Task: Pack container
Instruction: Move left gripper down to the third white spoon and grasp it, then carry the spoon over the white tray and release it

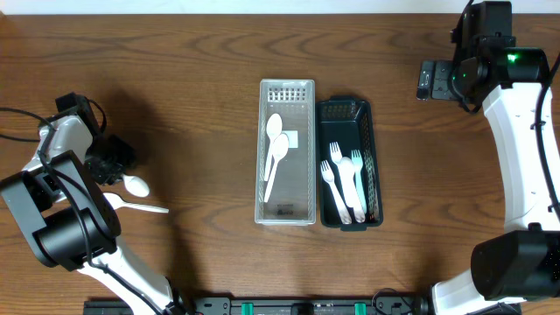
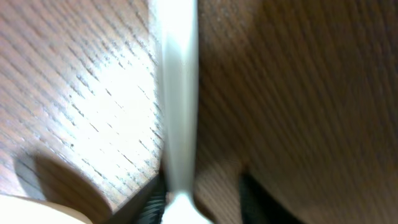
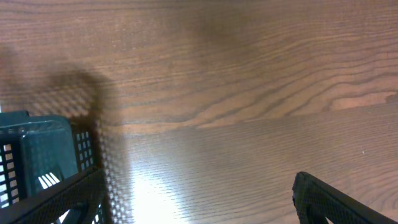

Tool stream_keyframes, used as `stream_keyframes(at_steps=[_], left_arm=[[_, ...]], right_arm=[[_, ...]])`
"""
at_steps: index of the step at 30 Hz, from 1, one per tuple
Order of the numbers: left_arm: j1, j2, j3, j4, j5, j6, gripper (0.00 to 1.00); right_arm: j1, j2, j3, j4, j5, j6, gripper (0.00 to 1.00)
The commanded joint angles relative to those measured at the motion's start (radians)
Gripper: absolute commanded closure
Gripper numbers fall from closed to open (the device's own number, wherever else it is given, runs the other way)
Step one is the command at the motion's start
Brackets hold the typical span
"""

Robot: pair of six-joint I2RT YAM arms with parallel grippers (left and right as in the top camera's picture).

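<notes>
Spoon [image 1: 136, 185], white and loose, is lying at the far left of the table [image 1: 175, 52] in the overhead view, its bowl showing just beside the left gripper [image 1: 112, 166]. A second white utensil [image 1: 144, 207] is lying just below it, its long axis pointing across toward the clear tray [image 1: 262, 131], which is holding two spoons [image 1: 276, 144], with the green basket [image 1: 367, 114] of forks [image 1: 343, 179] alongside. The right gripper [image 1: 426, 80] is hanging well apart, so the left arm is nearer. In the left wrist view a blurred white handle [image 2: 179, 93] is running straight away between the dark fingers [image 2: 146, 202], hugging one and leaving a gap to the other, so the jaws are standing apart. In the right wrist view the fingers [image 3: 336, 199] are standing wide over bare wood.
</notes>
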Motion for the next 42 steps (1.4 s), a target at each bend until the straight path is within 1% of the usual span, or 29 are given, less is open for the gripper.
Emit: stream_keyframes(at_steps=[1, 3, 5, 14, 18, 21, 23, 26, 32, 37, 42], left_arm=[[0.0, 0.039, -0.008, -0.009, -0.003, 0.005, 0.74], [0.0, 0.039, -0.008, -0.011, -0.003, 0.005, 0.88], [0.0, 0.039, -0.008, -0.013, -0.003, 0.005, 0.93], [0.0, 0.039, -0.003, -0.018, -0.003, 0.005, 0.94], [-0.014, 0.022, 0.035, -0.066, 0.008, 0.005, 0.94], [-0.05, -0.026, 0.08, -0.116, 0.034, 0.011, 0.94], [-0.096, -0.077, 0.113, -0.143, 0.074, 0.033, 0.94], [-0.2, -0.178, 0.15, -0.166, 0.1, 0.036, 0.94], [-0.51, -0.352, 0.166, -0.137, 0.1, 0.035, 0.94], [-0.761, -0.372, 0.166, -0.118, 0.1, 0.035, 0.94], [-0.923, -0.333, 0.159, -0.098, 0.085, 0.035, 0.94]], right_arm=[[-0.01, 0.004, 0.011, 0.001, 0.005, -0.011, 0.01], [-0.01, 0.004, 0.011, 0.001, 0.005, -0.011, 0.01], [-0.01, 0.004, 0.011, 0.001, 0.005, -0.011, 0.01], [-0.01, 0.004, 0.011, 0.001, 0.005, -0.019, 0.01], [-0.01, 0.004, 0.011, 0.0, 0.005, -0.018, 0.01], [-0.01, 0.004, 0.011, 0.006, 0.004, -0.018, 0.01], [-0.01, 0.004, 0.011, 0.006, 0.004, -0.018, 0.01], [-0.01, 0.004, 0.011, 0.006, 0.004, -0.018, 0.01], [-0.01, 0.004, 0.011, 0.003, 0.003, -0.018, 0.01], [-0.01, 0.004, 0.011, 0.003, 0.003, -0.018, 0.01], [-0.01, 0.004, 0.011, 0.003, 0.003, -0.018, 0.01]])
